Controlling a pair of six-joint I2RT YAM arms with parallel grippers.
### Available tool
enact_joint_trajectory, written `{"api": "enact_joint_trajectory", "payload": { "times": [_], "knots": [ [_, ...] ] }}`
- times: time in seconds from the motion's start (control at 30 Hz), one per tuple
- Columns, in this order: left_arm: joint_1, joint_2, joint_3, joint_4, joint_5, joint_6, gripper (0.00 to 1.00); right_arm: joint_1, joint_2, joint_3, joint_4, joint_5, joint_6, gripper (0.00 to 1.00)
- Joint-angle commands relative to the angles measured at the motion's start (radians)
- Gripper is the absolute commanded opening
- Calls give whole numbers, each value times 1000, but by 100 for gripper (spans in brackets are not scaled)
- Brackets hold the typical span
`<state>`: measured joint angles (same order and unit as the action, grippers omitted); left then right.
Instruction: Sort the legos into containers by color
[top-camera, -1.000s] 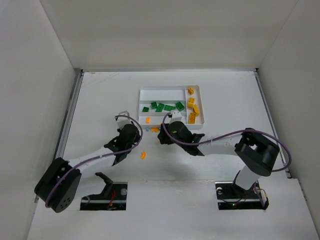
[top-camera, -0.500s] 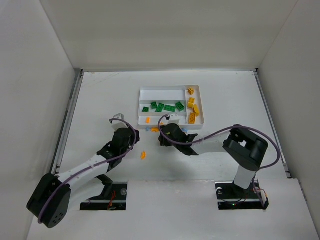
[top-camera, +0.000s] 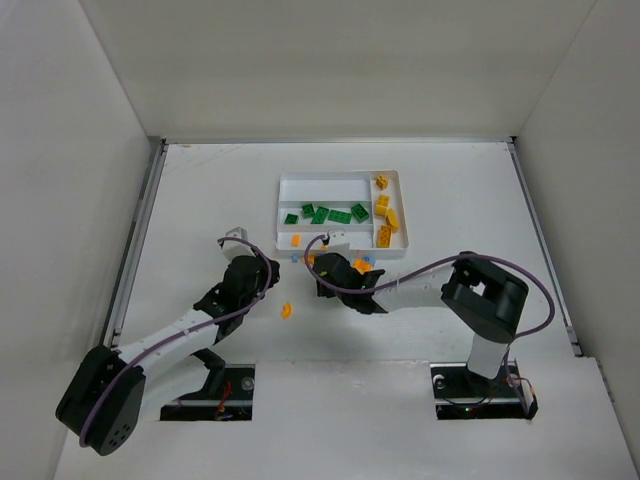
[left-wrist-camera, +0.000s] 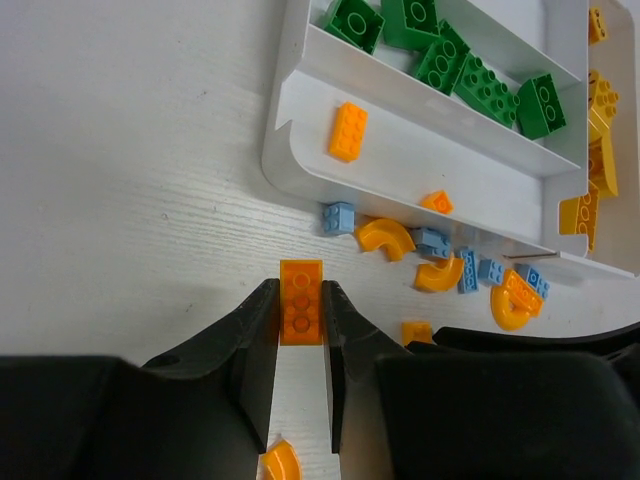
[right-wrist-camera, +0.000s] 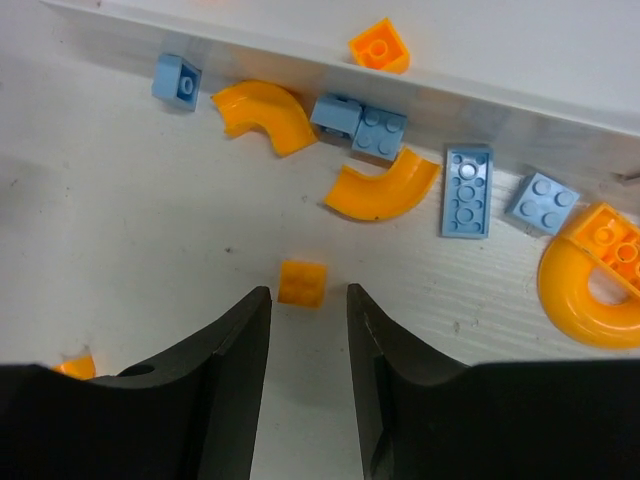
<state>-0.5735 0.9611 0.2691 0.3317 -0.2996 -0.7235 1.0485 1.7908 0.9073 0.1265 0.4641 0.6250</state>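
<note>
While the left jaws are clamped tight on an orange plate (left-wrist-camera: 301, 300), held lengthwise between the tips, the right jaws stand part open. They straddle a small orange square brick (right-wrist-camera: 302, 283) on the worktop (right-wrist-camera: 120, 230), with a gap showing on each side, so no grip. The left's plate is clear of the worktop.

Ahead of the left jaws: white tray (left-wrist-camera: 292, 140). Its nearest slot holds one orange plate (left-wrist-camera: 347, 131) and an orange cube (left-wrist-camera: 436, 202). The next slot has the green bricks (left-wrist-camera: 470, 80), and the end slot far right has the yellow bricks (left-wrist-camera: 600, 95).

Ahead of the right jaws, loose along the tray's outer wall: two orange curved pieces (right-wrist-camera: 385, 190), light blue bricks (right-wrist-camera: 467, 190), and off to the right an orange ring piece (right-wrist-camera: 580, 300) touching an orange brick (right-wrist-camera: 610, 235).

One more orange curved piece (left-wrist-camera: 280, 462) lies under the left jaws, back from the tips.
</note>
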Motion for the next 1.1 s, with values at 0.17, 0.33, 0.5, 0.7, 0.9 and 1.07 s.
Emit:
{"api": "enact_joint_trajectory", "payload": {
  "times": [0.17,0.33,0.5,0.7,0.9,1.07],
  "knots": [
    [34,42,-21,82,36,-11,19,18,48,65,-33,65,-21,32],
    [37,38,-22,92,43,-19,19,20,-4,44,-21,87,-2,22],
    [25,34,-11,93,47,-25,19,-18,-120,4,15,59,-31,22],
    [8,76,38,95,50,-24,19,-159,-122,50,16,-27,-107,23],
    [2,151,110,105,47,-10,19,-242,-41,111,35,-71,-119,27],
    [5,249,183,139,47,6,19,-256,-67,102,77,-62,-111,49]
  ]
}}
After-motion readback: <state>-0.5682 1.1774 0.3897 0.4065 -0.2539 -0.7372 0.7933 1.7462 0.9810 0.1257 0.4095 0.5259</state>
